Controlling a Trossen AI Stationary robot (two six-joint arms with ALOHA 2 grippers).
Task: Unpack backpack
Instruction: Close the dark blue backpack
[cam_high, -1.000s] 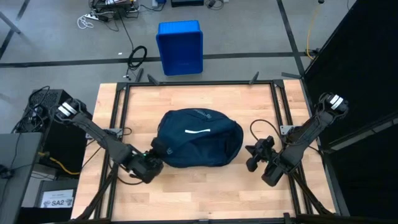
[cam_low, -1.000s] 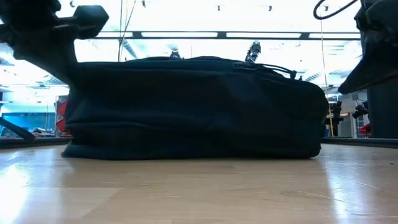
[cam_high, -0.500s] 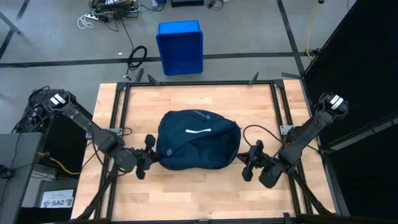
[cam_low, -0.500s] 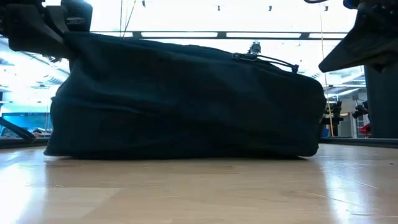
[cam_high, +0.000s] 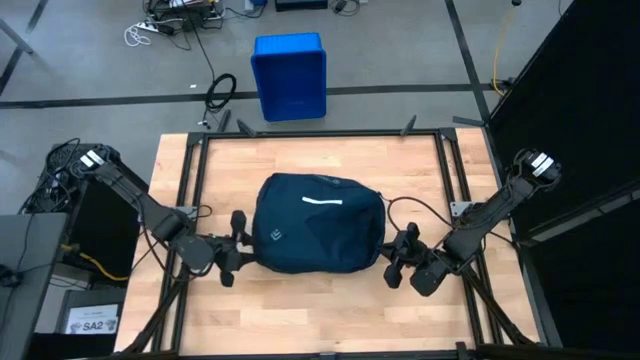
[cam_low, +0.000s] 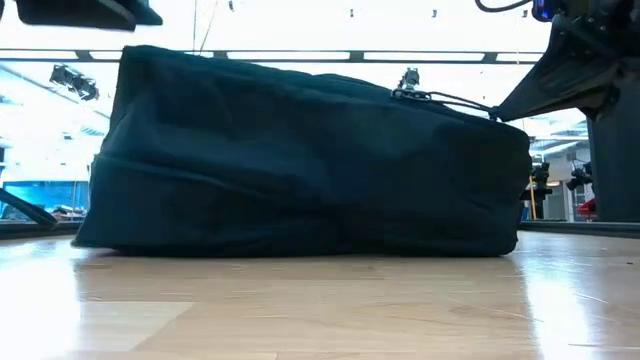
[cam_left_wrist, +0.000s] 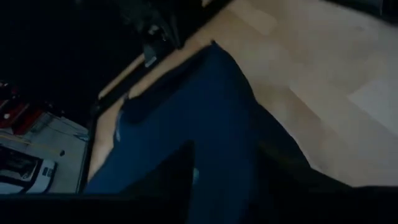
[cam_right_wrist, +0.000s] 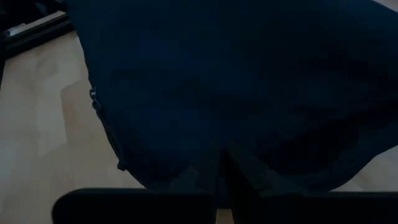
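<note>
A: One backpack (cam_high: 318, 224), mid-table (cam_high: 420, 170), flanked both sides.
B: Left gripper (cam_high: 243, 246) just beside its left edge; jaw state: partly open.
A: Right gripper (cam_high: 397, 263) at the right edge, fingers pressed together, pinching nothing visible.

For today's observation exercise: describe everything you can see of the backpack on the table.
The backpack is a large, soft, dark navy fabric bag, rounded, with a short white stripe and a small white logo on top. It lies flat at the middle of the wooden table, and no opening shows. The left claw sits at one end and the right claw, shut, at the other; whether either grips the fabric is unclear.
</note>
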